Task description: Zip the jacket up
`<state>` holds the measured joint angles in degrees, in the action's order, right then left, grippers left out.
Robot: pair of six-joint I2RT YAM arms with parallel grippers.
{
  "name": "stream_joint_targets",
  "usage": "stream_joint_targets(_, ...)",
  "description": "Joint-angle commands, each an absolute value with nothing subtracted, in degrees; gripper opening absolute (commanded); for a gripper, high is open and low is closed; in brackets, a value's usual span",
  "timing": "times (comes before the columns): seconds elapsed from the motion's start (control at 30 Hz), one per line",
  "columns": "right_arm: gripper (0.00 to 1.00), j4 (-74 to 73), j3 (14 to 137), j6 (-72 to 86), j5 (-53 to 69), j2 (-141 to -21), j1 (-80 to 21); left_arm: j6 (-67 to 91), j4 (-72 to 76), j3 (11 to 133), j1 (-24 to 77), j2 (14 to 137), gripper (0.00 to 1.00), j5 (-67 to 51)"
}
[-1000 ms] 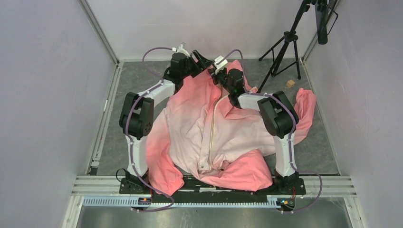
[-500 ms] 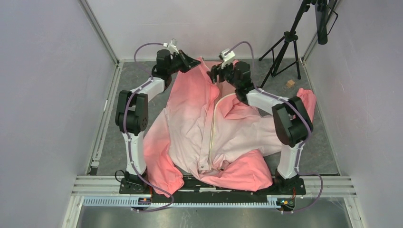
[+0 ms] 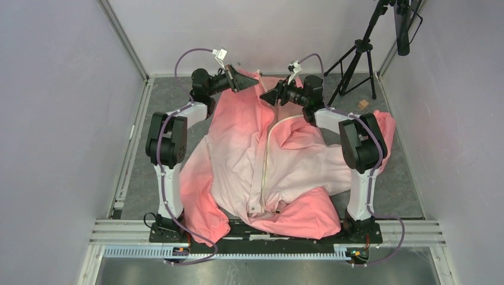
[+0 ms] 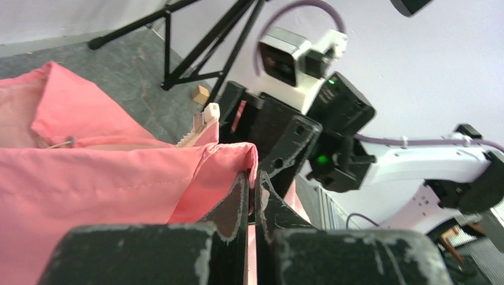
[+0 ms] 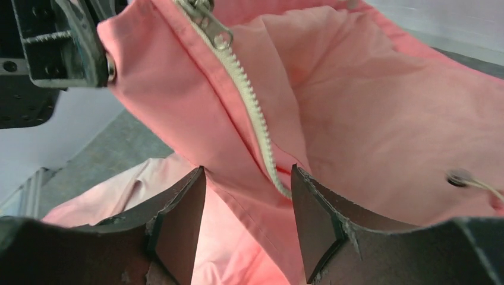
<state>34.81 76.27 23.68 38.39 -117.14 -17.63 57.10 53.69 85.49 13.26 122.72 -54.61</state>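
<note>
Grey floor (image 3: 404, 178), jacket (image 3: 238, 148) spread, left fingers (image 3: 254, 85) pinching its edge, right fingers (image 3: 267, 96) parted near zipper (image 5: 249, 101)

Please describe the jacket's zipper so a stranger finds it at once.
A large pink jacket covers the grey table. Down its front runs the zipper, a thin line from near hem towards the collar; it alone is cream and toothed amid pink cloth.
</note>
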Motion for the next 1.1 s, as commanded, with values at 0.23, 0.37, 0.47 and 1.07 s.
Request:
stream_joint_targets(0.23,0.68,59.1,82.2,38.8,49.3,-123.9,-16.5,59.1,58.9,85.2,13.3,120.9,0.02,-62.2)
stream_joint_targets(0.37,0.67,60.7,86.0,40.6,52.5,-126.9,-16.5,60.4,60.6,85.1,13.1,121.1,0.02,-63.0)
stream_joint_targets(0.47,0.66,62.5,88.4,42.5,54.5,-128.9,-16.5,63.5,64.0,85.8,13.1,122.1,0.02,-63.9)
stream_joint_targets(1.07,0.00,77.1,82.2,52.2,55.5,-126.3,-15.9,48.8,42.1,83.5,10.9,117.4,0.02,-57.4)
